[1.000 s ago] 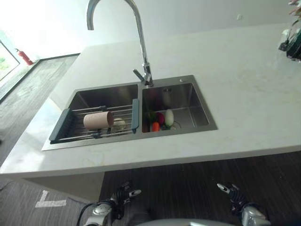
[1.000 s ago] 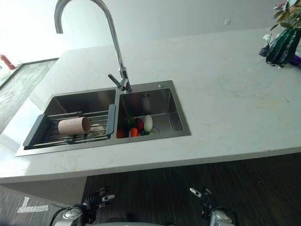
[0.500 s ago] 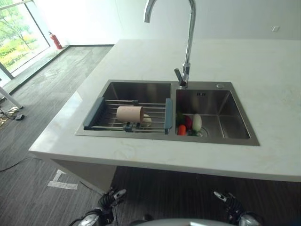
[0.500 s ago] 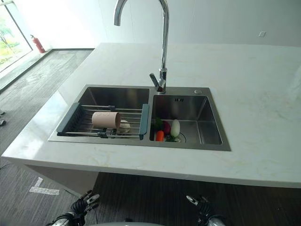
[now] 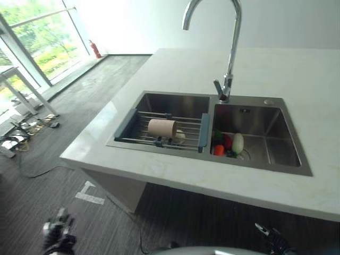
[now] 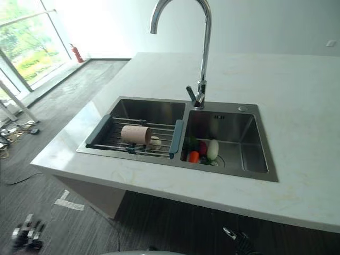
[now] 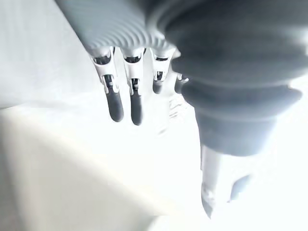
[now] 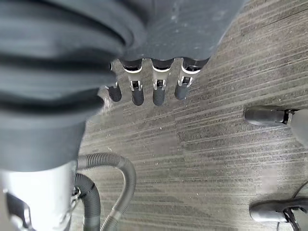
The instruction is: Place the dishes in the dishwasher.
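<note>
Head pair looks down from above; wrist cameras sit close along each hand.

Both eye views face the sink (image 5: 212,130) and white counter (image 6: 297,101) from slightly offset spots, sharing faucet (image 5: 229,48) and floor. Right wrist view faces dark floor planks (image 8: 216,144).

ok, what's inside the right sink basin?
The right sink basin holds a cluster at its left end: a white egg-shaped piece, a red piece, an orange piece, something green. What lies under them is covered.
</note>
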